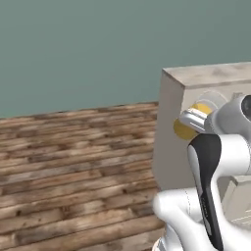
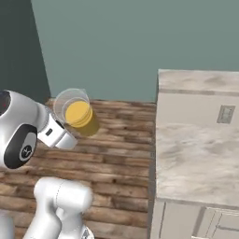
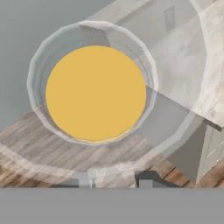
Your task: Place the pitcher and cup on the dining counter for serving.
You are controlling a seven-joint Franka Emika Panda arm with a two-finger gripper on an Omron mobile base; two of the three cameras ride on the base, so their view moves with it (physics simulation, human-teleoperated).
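Teal wall (image 2: 140,42) fills the far background; plank wood floor (image 1: 73,166) runs in front of it.

Dining bench (image 2: 200,79): narrow raised marble slab on a cream half-wall, at the right of the scene. In the left base view its near corner (image 1: 206,73) stands just behind the arm. A small grey wall plate (image 2: 226,114) sits on the half-wall face below the slab.

Lower bench (image 2: 196,154): wider marble top, nearer the robot than the raised slab, with drawer fronts showing at its near edge.

Robot arm (image 2: 23,135): white with dark joints, raised, wrist reaching out over the floor, left of both benches.

Pitcher (image 2: 77,114): clear glass, orange liquid inside, carried in the air above the wood floor, well apart from the dining bench and not resting on anything. In the hand view the pitcher (image 3: 96,94) is seen from above, its pale rim ringing the round orange surface. In the left base view the pitcher (image 1: 188,128) is partly hidden behind the wrist, in line with the half-wall.

Fingers (image 3: 114,179): the two dark tips sit at the pitcher's near rim, clenched on the glass wall, bearing the pitcher.
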